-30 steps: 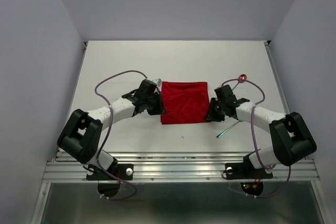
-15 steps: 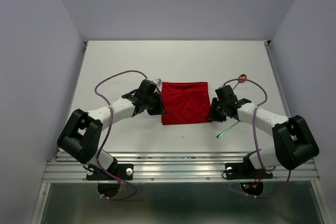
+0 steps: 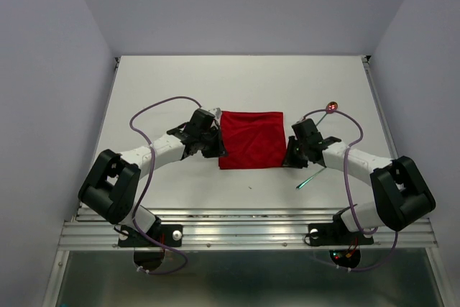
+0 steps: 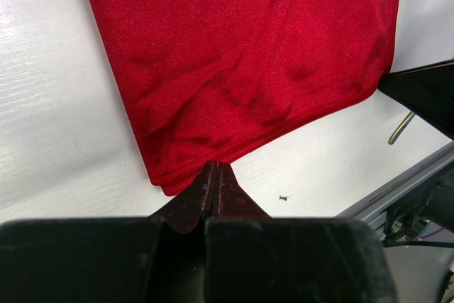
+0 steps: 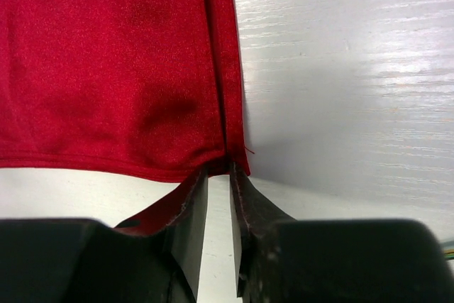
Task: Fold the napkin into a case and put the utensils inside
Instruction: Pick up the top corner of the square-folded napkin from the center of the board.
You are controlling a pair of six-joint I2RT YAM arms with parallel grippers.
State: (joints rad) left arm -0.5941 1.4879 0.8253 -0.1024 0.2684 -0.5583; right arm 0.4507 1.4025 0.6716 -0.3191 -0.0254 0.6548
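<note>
Top view: napkin (image 3: 251,139) lies flat on the table (image 3: 180,84) as a folded, roughly square red cloth, and serves as the reference. Left gripper (image 3: 218,151) sits at its near-left corner and right gripper (image 3: 289,158) at its near-right corner, both touching the cloth edge. Spoon (image 3: 331,106) lies apart from the napkin, off its far-right corner, red bowl pointing away. Fork (image 3: 310,178) lies off the near-right corner, just beyond the right gripper, with its teal handle angled. Left wrist view: the left gripper (image 4: 215,169) has its jaws pressed together with no gap. The tips meet the near hem of the napkin (image 4: 241,54) close to the corner. Cannot tell whether any layer is caught between them. Stacked fold edges show along that hem; bare table (image 4: 50,104) lies beside it. Right wrist view: the right gripper (image 5: 218,175) stands at a narrow slot. The napkin (image 5: 106,69) corner comes down to the tips, with its folded side edge running into the slot but not yet gripped there. A small tip of cloth pokes out past the outer finger onto the table (image 5: 340,69).
</note>
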